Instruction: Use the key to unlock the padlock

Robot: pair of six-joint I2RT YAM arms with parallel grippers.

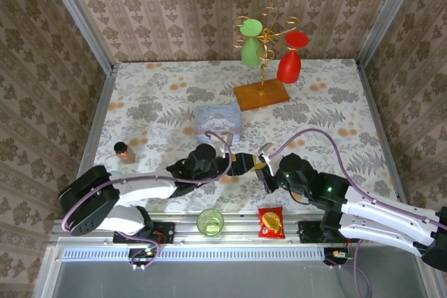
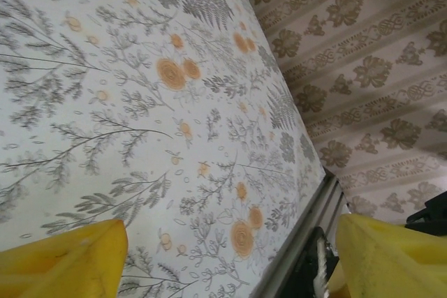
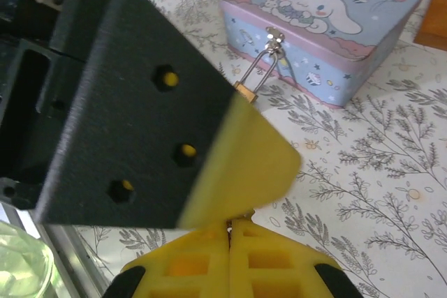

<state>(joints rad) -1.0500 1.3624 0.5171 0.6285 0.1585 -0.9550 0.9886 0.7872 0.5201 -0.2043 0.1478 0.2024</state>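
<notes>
Brass-coloured tiny metal padlock [image 3: 245, 91] with a thin pale shackle is hanging off the clasp of the pale blue cartoon-print tin [image 3: 318, 12], which sits around the middle of the floral-cloth counter [image 1: 335, 102]. On the right wrist cam the lock dangles against the tin's near wall. Its lower end is tucked behind a black finger with a yellow pad [image 3: 237, 165] that belongs to the left arm, so I can't tell if that finger actually touches it.

Left pincer [image 2: 230, 246]: spread wide, yellow pads far apart at the bottom corners of its own cam, with floral cloth showing between them. From overhead it sits just on the near side of the tin.

Right pincer [image 3: 230, 234]: yellow pads pressed flat together. Can't tell whether anything is pinched in there. Overhead it's nose to nose with the left one, a bit toward the near edge from the tin.

Other stuff:
- A gold wire rack on a wooden base [image 1: 261, 93] near the far edge, with a green plastic goblet [image 1: 251, 52] and a red plastic goblet [image 1: 289, 66] hung upside down.
- A small brown bottle [image 1: 124, 151] toward the left edge.
- A green glass tumbler [image 1: 209, 222] and an orange-red snack packet [image 1: 270, 222] at the near edge.
</notes>
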